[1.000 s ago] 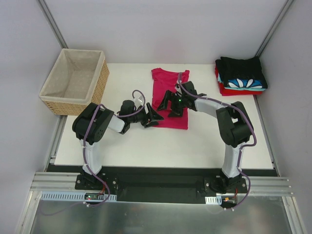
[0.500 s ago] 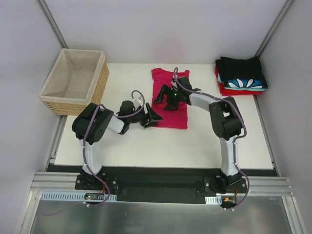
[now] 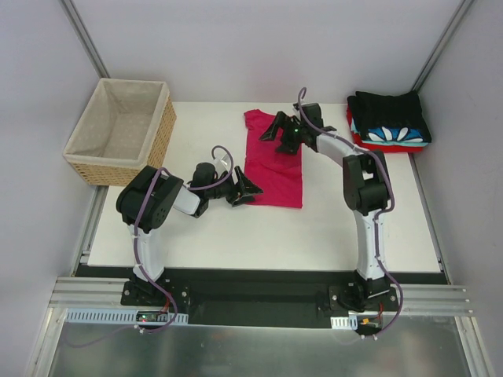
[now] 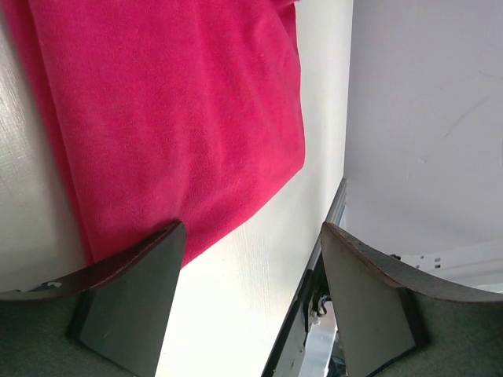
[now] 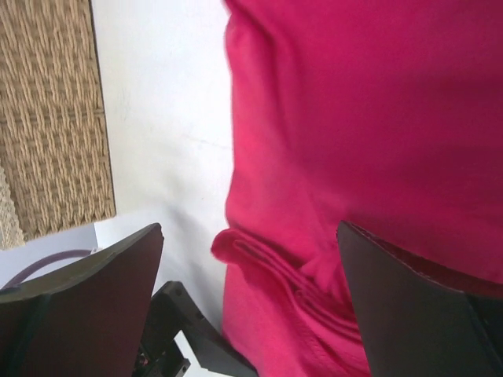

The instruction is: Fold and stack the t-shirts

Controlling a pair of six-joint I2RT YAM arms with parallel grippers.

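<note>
Presently, the plain crimson-pink short-sleeved cloth tee (image 3: 273, 169) lies flat on the white bench (image 3: 330, 228). It is folded into a long narrow strip that runs from beneath the right gripper (image 3: 278, 137) to just beside the left gripper (image 3: 245, 192).

The right gripper hangs over the far end of the strip with its jaws spread wide. In the right wrist view a rumpled, doubled-over edge of the tee (image 5: 354, 102) lies between the two dark fingers (image 5: 86, 306). The cloth is not pinched.

The left gripper sits low at the near left corner of the tee, and its jaws are also apart. In the left wrist view one finger (image 4: 134, 290) overlaps the hem corner of the tee (image 4: 173, 118), while the other stands over bare bench (image 4: 259, 275). No cloth is caught between them. Whether the first finger actually touches the fabric cannot be told.

Off to the right of the right gripper, near but apart from it, a stack of folded t-shirts (image 3: 389, 122) rests at the bench's far right corner. A black one is on top, a blue-white patterned one is under it, and a red one is at the bottom.

Well to the left of the left gripper and farther back, a woven wicker basket with beige lining (image 3: 118, 129) stands at the far left corner. Its woven wall (image 5: 55, 118) also shows in the right wrist view, to the left of that gripper's fingers.
</note>
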